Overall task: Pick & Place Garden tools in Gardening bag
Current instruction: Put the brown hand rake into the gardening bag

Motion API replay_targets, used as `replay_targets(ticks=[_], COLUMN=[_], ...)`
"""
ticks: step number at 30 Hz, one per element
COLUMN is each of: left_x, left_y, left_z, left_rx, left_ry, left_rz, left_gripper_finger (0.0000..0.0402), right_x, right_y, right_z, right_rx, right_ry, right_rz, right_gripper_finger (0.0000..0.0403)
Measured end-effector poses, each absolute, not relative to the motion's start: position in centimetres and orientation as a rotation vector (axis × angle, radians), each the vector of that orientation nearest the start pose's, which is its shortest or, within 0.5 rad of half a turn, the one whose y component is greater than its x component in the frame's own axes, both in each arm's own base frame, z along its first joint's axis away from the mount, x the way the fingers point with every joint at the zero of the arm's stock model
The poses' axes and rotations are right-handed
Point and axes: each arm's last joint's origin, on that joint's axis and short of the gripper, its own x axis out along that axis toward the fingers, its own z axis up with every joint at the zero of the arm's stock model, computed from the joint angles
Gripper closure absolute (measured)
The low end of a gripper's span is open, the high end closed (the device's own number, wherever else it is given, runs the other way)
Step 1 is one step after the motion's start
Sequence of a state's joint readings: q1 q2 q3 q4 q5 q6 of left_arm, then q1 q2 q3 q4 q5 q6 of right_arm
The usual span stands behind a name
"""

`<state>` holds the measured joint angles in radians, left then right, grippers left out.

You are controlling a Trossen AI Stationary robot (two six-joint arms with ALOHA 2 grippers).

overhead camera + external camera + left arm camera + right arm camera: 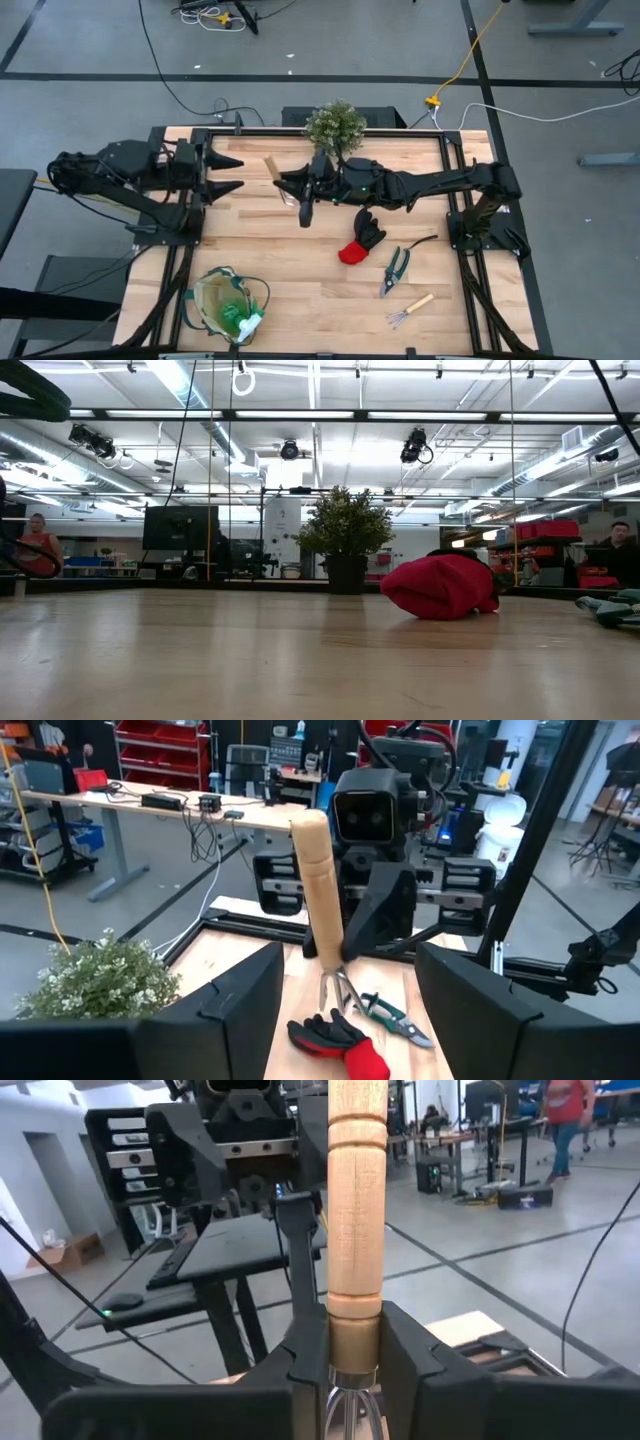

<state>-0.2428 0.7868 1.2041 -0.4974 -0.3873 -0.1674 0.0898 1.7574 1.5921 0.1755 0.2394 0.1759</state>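
Observation:
My right gripper [290,185] is above the table's far middle, shut on a wooden-handled mini rake [272,168], which also shows in the left wrist view [320,890]. My left gripper [228,174] is open and empty, facing it from the left. The black-and-red glove [362,240], the pruning shears [397,268] and a second rake [410,310] lie flat on the table. The tan gardening bag [230,305] stands at the near left with something green and white inside. My right gripper pinches the rake between its two fingers at the metal collar [352,1345], where the wooden handle meets the tines. The fingers come level from the table's right and lie across the rake. The rake is lifted clear, handle up [315,850], tines down [340,990].
A bushy potted plant [335,125] stands at the far edge, just behind my right arm. Black frame rails [180,260] run along the table's left and right sides. There is bare wood between the bag and the glove.

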Motion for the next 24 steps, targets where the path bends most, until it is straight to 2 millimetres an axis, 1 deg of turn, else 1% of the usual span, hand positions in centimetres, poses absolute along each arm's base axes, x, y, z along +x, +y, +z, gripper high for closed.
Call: replay_targets(ticks=[3,10,16,24], left_x=[13.0,13.9,14.8,17.5], left_y=[-2.1,-1.9,-1.4,-1.0], left_z=[43.6,43.7,43.9,43.7], left_rx=[-0.141,-0.149,-0.153,-0.156], left_ry=[0.073,0.055,0.025,0.023], left_rz=[0.151,0.182,0.174,0.115], left_gripper_finger=[0.0168,0.0168,0.0168,0.0168], right_x=[41.7,41.6,41.5,41.5], right_y=[3.1,3.1,3.8,4.1], right_z=[38.1,38.3,38.5,38.6], right_rx=[0.177,0.174,0.149,0.137], right_ry=[-0.018,-0.034,-0.042,-0.055], right_rz=[-0.141,-0.122,-0.093,-0.086], right_gripper_finger=[0.0351,0.0351,0.0351,0.0351])
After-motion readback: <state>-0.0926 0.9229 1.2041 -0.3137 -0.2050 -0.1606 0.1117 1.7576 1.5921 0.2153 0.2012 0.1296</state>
